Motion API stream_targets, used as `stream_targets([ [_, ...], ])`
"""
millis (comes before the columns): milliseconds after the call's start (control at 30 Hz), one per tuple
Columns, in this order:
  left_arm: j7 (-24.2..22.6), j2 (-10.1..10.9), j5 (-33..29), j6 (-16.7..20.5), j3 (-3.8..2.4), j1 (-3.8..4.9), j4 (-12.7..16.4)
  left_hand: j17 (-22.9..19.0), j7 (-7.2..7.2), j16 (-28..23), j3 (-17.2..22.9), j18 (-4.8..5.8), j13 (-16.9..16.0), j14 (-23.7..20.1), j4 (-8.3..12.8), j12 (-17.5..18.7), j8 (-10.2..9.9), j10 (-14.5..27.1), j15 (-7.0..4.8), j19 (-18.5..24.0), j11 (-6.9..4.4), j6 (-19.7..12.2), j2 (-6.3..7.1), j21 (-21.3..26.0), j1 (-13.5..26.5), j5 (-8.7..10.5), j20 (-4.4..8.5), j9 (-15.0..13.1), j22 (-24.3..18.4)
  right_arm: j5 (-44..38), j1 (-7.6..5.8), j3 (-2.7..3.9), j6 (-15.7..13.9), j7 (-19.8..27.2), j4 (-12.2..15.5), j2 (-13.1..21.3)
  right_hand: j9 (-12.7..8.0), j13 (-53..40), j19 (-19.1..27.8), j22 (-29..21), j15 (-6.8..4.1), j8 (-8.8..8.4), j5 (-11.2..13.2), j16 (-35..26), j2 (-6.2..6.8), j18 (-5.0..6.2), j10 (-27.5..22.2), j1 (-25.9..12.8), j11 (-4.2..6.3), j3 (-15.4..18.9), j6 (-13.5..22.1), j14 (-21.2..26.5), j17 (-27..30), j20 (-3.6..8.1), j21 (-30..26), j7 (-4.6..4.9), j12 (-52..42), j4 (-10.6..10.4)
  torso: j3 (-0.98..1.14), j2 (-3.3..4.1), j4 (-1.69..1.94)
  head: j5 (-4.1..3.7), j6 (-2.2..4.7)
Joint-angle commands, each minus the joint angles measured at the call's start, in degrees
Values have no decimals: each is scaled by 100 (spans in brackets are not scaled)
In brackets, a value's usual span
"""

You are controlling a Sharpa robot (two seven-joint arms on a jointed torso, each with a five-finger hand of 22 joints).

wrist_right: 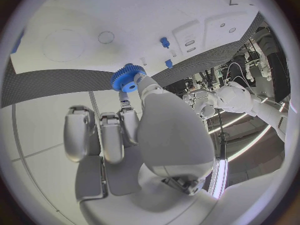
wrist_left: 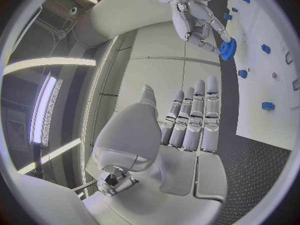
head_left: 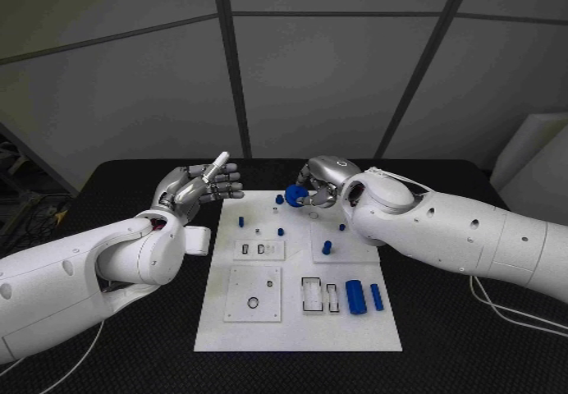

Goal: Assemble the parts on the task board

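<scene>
The right hand (head_left: 322,182) pinches a blue gear (head_left: 295,195) above the far edge of the white task board (head_left: 299,328). The left hand (head_left: 199,185) hovers just off the board's far left corner, fingers straight and together, holding nothing. Two blue cylinders (head_left: 362,296) lie beside a rectangular recess (head_left: 313,295) (near right area); small blue pegs (head_left: 327,246) stand mid-board.

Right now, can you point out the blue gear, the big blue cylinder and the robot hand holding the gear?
blue gear (wrist_right: 127,80): right wrist view, toothed face.
big blue cylinder (head_left: 354,296): head view, mid-body.
right robot hand (head_left: 322,182): head view, back of hand.
</scene>
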State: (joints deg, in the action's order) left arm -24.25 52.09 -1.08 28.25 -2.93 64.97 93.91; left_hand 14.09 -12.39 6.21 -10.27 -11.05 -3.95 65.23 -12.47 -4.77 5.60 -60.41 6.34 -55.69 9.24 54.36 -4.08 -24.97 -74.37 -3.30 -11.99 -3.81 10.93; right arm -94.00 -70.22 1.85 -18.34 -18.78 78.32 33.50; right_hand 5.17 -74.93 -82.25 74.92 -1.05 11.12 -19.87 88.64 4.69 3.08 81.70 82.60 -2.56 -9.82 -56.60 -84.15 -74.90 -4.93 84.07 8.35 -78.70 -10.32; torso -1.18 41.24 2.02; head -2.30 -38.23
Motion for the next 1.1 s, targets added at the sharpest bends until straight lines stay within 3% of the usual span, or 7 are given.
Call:
stream_targets([
  [33, -31, 0, 46, -71, -4, 7, -7, 6, -41, -18, 7, 67, 1, 6, 33, 18, -33, 11, 19, 4, 38, -4, -10, 27, -45, -7, -36, 3, -7, -394, 10, -3, -101, -95, -72, -143, 17, -361, -35, 321, -41, 27, 32, 21, -34, -54, 54, 38, 11, -41, -194, -516, -1178, -1, 33, -105, -46, 3, -1, 5, 7, 15, -8],
  [100, -31, -2, 46, -71, -5, 7, -11, 8, -41, -22, 8, 67, 1, 7, 39, 19, -34, 11, 19, 4, 38, -4, -11, 28, -52, -7, -36, 2, -7, -416, 23, -13, -82, -90, -116, -222, 16, -362, -40, 328, -41, 25, 33, 21, -34, -55, 55, 40, 11, -48, -195, -516, -1179, -1, 36, -106, -47, 5, 2, 7, 2, 28, -8],
  [233, -30, -9, 46, -72, -5, 8, -17, 10, -42, -24, 8, 67, 1, 7, 44, 20, -34, 10, 19, 4, 39, -4, -12, 28, -55, -6, -37, 2, -7, -442, 41, -131, -45, -74, -196, -349, 16, -365, -40, 329, -41, 20, 35, 23, -32, -56, 56, 43, 11, -61, -197, -517, -1183, 0, 37, -107, -49, 10, 4, 9, 2, 40, -13],
  [367, -28, -11, 46, -72, -5, 8, -19, 10, -42, -24, 8, 67, 1, 7, 44, 20, -34, 10, 19, 4, 39, -4, -12, 28, -55, -6, -37, 2, -7, -452, 48, -191, 9, -54, -289, -468, 16, -366, -42, 332, -41, 15, 36, 25, -29, -56, 57, 45, 12, -70, -198, -519, -1190, 0, 38, -106, -49, 15, 4, 12, 1, 45, -24],
  [767, -25, -31, 46, -73, -5, 9, -21, 10, -42, -24, 8, 67, 1, 7, 44, 20, -34, 10, 19, 4, 39, -4, -12, 28, -55, -6, -37, 2, -7, -459, 65, -281, 127, -23, -437, -670, 15, -369, -47, 340, -41, 8, 43, 26, -21, -58, 58, 42, 11, -81, -200, -519, -1193, 1, 42, -105, -50, 19, 9, 4, -4, 72, -54],
  [1100, -22, -32, 46, -74, -5, 9, -19, 10, -42, -24, 8, 67, 1, 7, 44, 20, -34, 10, 19, 4, 39, -4, -12, 28, -55, -6, -37, 2, -7, -459, 70, -298, 51, -24, -612, -796, 15, -368, -56, 356, -41, 3, 44, 29, -18, -61, 56, 42, 10, -90, -200, -521, -1201, 1, 50, -104, -49, 23, 8, 5, -5, 76, -43],
])
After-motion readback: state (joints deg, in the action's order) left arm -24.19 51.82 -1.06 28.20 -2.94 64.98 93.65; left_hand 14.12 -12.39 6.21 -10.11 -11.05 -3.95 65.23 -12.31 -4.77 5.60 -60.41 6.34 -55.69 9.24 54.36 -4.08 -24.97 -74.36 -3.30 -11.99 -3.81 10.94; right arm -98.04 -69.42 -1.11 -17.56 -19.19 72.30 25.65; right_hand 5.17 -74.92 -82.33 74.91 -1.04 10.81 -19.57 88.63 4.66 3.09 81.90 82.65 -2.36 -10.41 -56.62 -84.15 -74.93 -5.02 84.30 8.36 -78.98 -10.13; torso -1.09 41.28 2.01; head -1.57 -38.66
